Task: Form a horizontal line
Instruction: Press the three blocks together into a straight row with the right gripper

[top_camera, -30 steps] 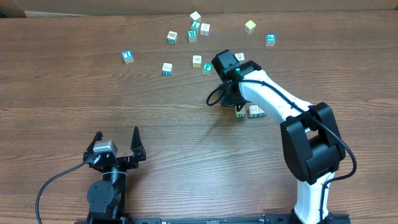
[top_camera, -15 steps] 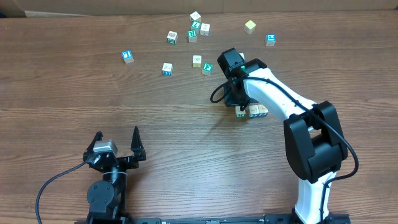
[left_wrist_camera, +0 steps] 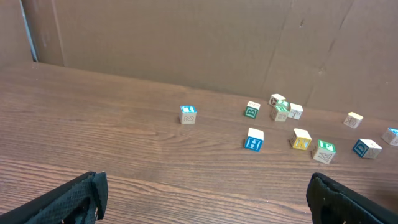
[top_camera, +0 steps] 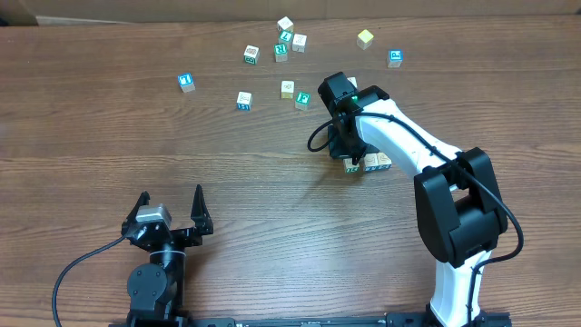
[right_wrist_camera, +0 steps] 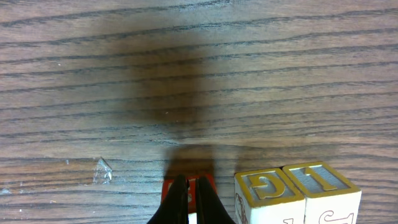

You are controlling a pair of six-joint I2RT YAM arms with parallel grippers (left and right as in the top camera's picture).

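My right gripper [right_wrist_camera: 188, 190]: fingers pressed together, tips at a red-sided cube [right_wrist_camera: 207, 182] just beside the horizontal line's [top_camera: 369, 163] cream cubes [right_wrist_camera: 268, 188]. My left gripper [top_camera: 172, 194]: fingers spread apart.

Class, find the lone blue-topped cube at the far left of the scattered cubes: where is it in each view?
Overhead: blue-topped cube, upper left, left of all others.
Left wrist: leftmost cube, near centre.
Right wrist: not in it.
Shared landmark: the tight cube cluster, in overhead and left wrist.
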